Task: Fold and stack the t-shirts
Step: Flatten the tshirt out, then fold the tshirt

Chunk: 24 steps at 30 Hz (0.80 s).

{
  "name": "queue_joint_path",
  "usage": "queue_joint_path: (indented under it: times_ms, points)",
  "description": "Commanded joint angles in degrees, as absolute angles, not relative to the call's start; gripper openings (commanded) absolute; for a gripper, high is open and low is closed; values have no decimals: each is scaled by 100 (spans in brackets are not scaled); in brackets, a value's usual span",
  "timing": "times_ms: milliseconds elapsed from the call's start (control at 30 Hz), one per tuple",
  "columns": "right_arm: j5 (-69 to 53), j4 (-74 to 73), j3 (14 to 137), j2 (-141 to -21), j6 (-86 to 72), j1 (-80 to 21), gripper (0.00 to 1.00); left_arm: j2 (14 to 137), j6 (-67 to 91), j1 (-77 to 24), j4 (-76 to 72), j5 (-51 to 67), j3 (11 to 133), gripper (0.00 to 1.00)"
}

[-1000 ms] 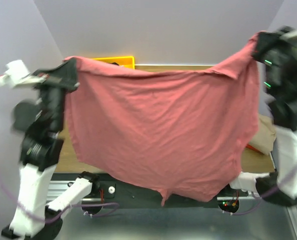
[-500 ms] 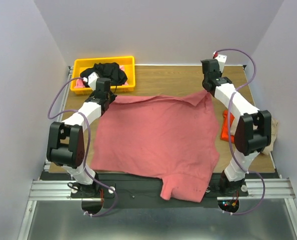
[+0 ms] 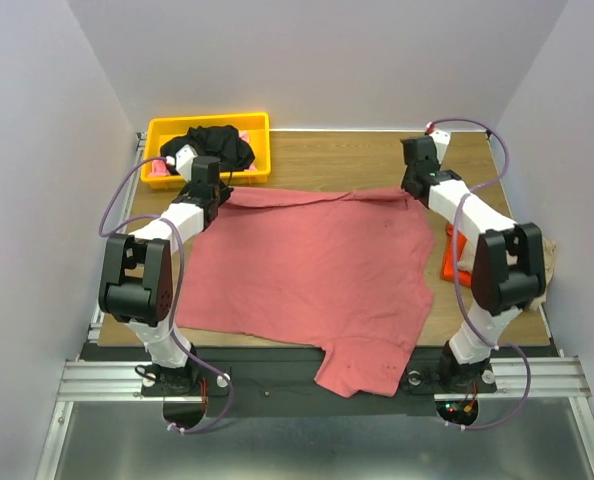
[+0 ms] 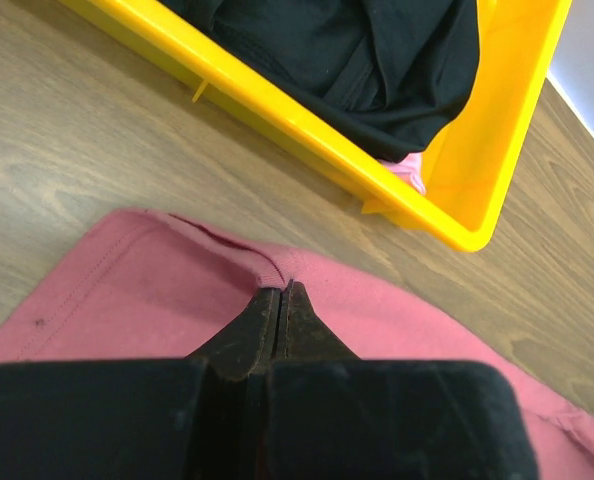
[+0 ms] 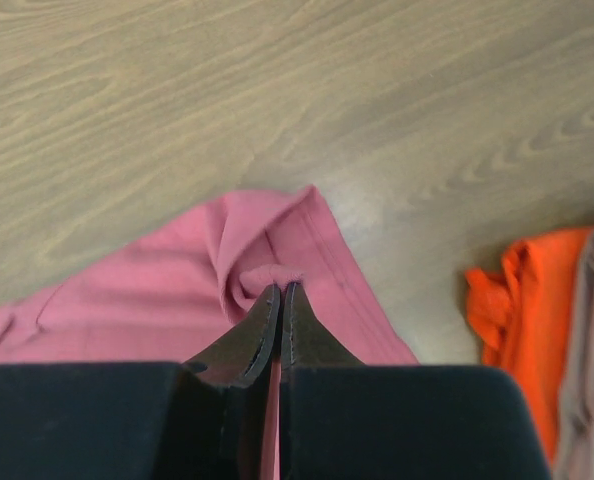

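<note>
Dusty-red t-shirt [image 3: 317, 270] lies spread over the table [image 3: 327, 155]. Its far edge is stretched between both grippers and its near part is draped off the near edge. We judge the step in hand to be laying it flat before the fold.

Procedure, approx.:
1. We draw both far corners toward the far edge in parallel, w/ equal tension, so the overhang comes onto the wood.
2. We lower and release both sides together. An uneven pull would likely skew the hem and set wrinkles.

Yellow bin [image 3: 162, 128] at the far-left corner holds the black t-shirt [image 3: 215, 143]. Its rim sits near the left pinch, so we avoid snagging it. Orange cloth [image 3: 455, 262] lies at the right edge, just beside the shirt.

Left gripper [image 4: 280, 293]: fingers pressed together, clamped on a small fold at the shirt's far-left corner.

Right gripper [image 5: 281, 290]: fingers likewise closed on a bunched fold at the far-right corner, w/ only a thin slit between tips.
</note>
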State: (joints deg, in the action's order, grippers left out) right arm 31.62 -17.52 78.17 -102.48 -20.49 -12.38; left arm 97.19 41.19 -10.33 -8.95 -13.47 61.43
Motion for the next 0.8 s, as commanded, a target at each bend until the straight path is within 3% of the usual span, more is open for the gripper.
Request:
queue_joint_path:
  times_ms: [0,300,767]
  points:
    - [2840,-1494,7384,-9239,-2162,-1213,0,9115,4096,-993,-1020,-1406,5933,0]
    - [2215,-2627,6145,-7718,-2549,-1213,0,8991,3709,-660,-817,-1117,5783,0]
    - [1081,-3990,5862,-6619,-2593,-1213,0,8938,3375,-466,-282,-422,5766,0]
